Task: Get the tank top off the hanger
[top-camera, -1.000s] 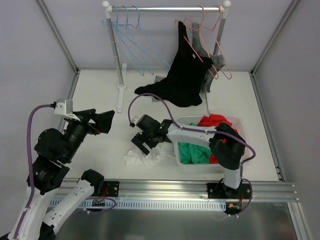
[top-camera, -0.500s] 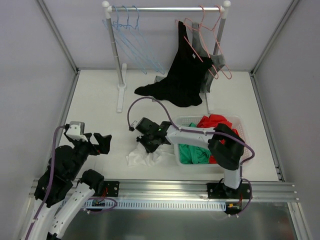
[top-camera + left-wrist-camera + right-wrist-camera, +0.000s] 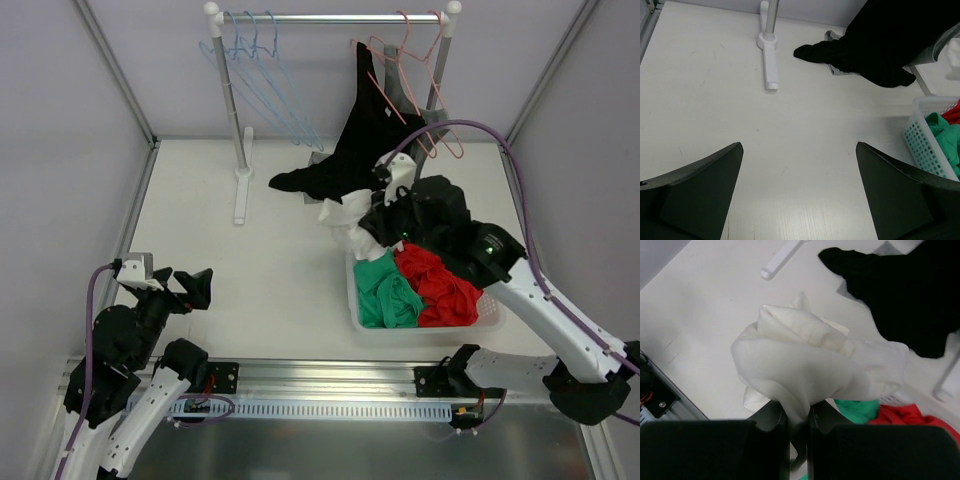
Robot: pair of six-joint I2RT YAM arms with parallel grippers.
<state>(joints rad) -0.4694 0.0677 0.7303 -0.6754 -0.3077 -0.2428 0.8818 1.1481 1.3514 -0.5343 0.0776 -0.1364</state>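
Observation:
A black tank top (image 3: 365, 150) hangs from a pink hanger (image 3: 400, 75) on the rail, its lower part spread on the table. It also shows in the left wrist view (image 3: 885, 45) and behind the held cloth in the right wrist view (image 3: 905, 295). My right gripper (image 3: 365, 226) is shut on a bunched white garment (image 3: 342, 218), held in the air by the basket's far-left corner, just in front of the tank top. In the right wrist view the fingers (image 3: 798, 412) pinch a fold of that white garment (image 3: 805, 360). My left gripper (image 3: 195, 287) stands open and holds nothing (image 3: 799, 146), well above the table at the near left.
A white basket (image 3: 420, 335) holding green and red clothes stands at the right, also in the left wrist view (image 3: 925, 130). The clothes rack's left post (image 3: 240, 120) and foot (image 3: 769, 65) stand at the back. Blue hangers (image 3: 265, 80) hang empty on the rail.
My right gripper shut on the white garment lying left of the basket and lifted it up and back toward the rack. The left arm drew back and down to the near left.

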